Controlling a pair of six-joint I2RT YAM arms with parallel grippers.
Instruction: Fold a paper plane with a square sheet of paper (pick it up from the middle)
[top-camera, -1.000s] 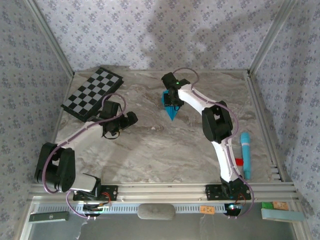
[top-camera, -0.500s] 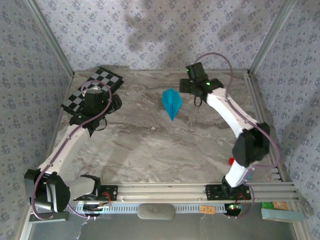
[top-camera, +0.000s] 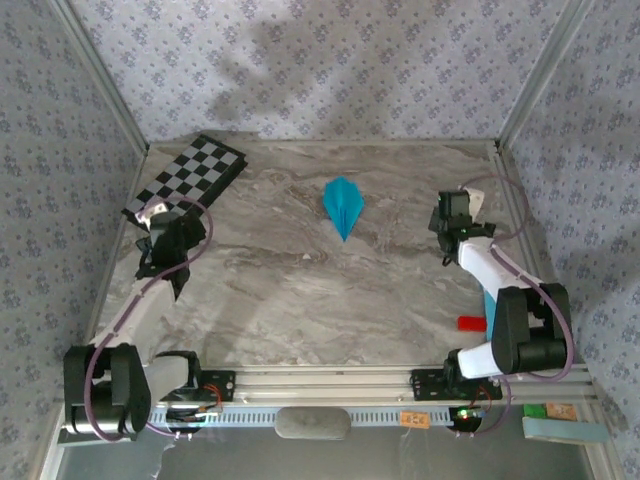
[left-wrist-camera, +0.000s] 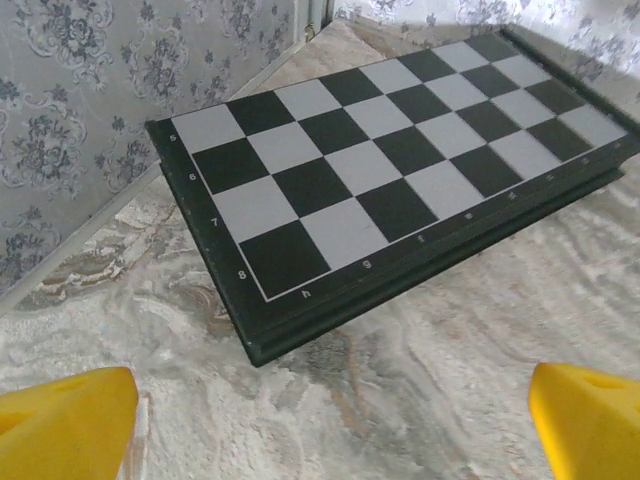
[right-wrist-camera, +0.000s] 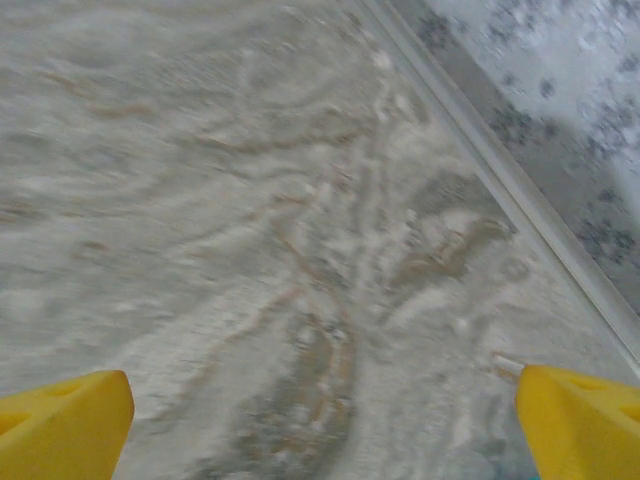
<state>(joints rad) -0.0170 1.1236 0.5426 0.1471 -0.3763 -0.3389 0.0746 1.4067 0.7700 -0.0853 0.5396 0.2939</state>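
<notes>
Both grippers stand released, jaws spread wide: left gripper (left-wrist-camera: 325, 428) facing the checkerboard (left-wrist-camera: 400, 160) in the worktop's (top-camera: 300, 290) far-left corner, right gripper (right-wrist-camera: 320, 425) near its right edge. The paper plane (top-camera: 343, 205) lies flat near the far edge's middle, apart from both.

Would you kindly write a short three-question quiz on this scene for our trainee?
1. Which object does the left gripper face?
2. True or false: the right gripper holds the plane.
3. The plane's tip points toward: A the table's near edge; B the back wall; C the right wall.
Key: 1 the checkerboard; 2 false, it is open and empty; 3 A.
</notes>
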